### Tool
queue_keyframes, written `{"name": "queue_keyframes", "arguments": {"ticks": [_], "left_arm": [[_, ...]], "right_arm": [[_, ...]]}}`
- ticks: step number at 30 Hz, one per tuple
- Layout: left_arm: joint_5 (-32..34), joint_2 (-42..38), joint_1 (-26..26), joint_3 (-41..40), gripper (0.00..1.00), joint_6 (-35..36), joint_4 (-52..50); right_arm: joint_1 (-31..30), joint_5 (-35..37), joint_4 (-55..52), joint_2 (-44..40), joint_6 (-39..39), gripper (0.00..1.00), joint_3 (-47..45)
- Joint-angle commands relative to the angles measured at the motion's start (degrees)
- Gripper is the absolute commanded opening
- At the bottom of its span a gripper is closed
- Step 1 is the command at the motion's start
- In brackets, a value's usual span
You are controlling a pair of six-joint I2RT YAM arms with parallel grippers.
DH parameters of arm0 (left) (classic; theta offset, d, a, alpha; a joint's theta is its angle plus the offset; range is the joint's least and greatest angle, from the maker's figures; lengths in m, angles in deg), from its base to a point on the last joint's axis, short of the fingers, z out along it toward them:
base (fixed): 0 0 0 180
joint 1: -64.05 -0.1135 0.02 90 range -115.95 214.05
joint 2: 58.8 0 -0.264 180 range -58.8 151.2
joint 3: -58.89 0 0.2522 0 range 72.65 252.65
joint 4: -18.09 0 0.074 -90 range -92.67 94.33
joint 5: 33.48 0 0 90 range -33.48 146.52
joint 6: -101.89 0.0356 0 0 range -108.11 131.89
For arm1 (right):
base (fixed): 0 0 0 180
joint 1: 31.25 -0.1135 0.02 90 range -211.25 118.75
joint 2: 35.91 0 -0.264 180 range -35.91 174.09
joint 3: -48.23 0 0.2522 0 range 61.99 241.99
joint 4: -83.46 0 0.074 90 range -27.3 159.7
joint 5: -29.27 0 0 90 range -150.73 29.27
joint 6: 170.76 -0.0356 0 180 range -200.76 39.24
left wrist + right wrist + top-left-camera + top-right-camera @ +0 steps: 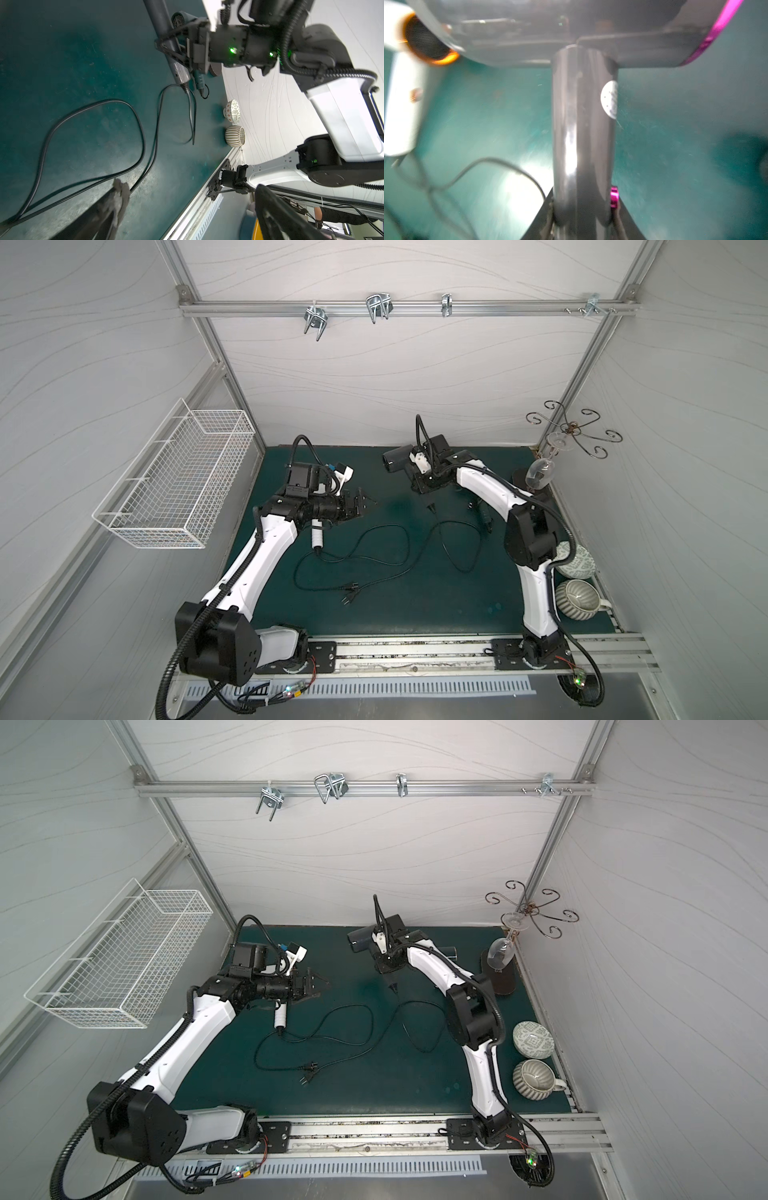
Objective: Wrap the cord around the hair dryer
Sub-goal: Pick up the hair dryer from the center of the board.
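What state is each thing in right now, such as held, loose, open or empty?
Grey hair dryer: held by its handle.
Right gripper: shut on that handle.
Left gripper: open, empty.
Its cord: loose on the mat, unwrapped.
White hair dryer: lying on the mat.
Wine glass: hanging upside down.
Striped cup: upright, empty.
Wire basket: empty.

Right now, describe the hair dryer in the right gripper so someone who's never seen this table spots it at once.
On the green mat, look to the far edge near the middle, where the right gripper is clamped on a handle. That is the dark grey hair dryer. Unlike the white hair dryer lying under the left arm, it is dark with magenta trim.
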Motion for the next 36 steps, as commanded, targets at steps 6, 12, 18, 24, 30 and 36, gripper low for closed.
{"name": "queue_keyframes", "arguments": {"ticks": [6, 12, 18, 24, 30, 36], "left_arm": [[-2.38, 0.44, -1.9, 4.33, 0.98, 2.75, -0.51], [-7.04, 1.54, -2.17, 3.34, 0.98, 3.37, 0.42], [-13.63, 2.5, -0.12, 1.09, 0.97, 4.32, 2.51], [-16.53, 3.58, 4.14, 3.35, 0.97, 9.78, -2.37], [-16.63, 4.22, 5.36, 4.52, 0.94, 11.62, -4.45], [-15.62, 5.0, 6.67, 4.82, 0.93, 13.22, -6.47]], "right_arm": [[-0.29, -9.32, 2.37, -18.37, 21.42, 0.0, -16.91], [-0.31, -12.46, 0.98, -29.32, 30.99, 0.0, -27.51], [-1.26, -17.64, -3.1, -36.38, 39.49, 0.0, -31.78], [-3.57, -18.53, -8.2, -37.02, 45.26, 0.0, -30.24], [-6.06, -18.44, -10.27, -35.62, 47.31, 0.0, -27.72], [-8.08, -18.19, -10.82, -34.55, 48.09, 0.0, -25.59]]}}
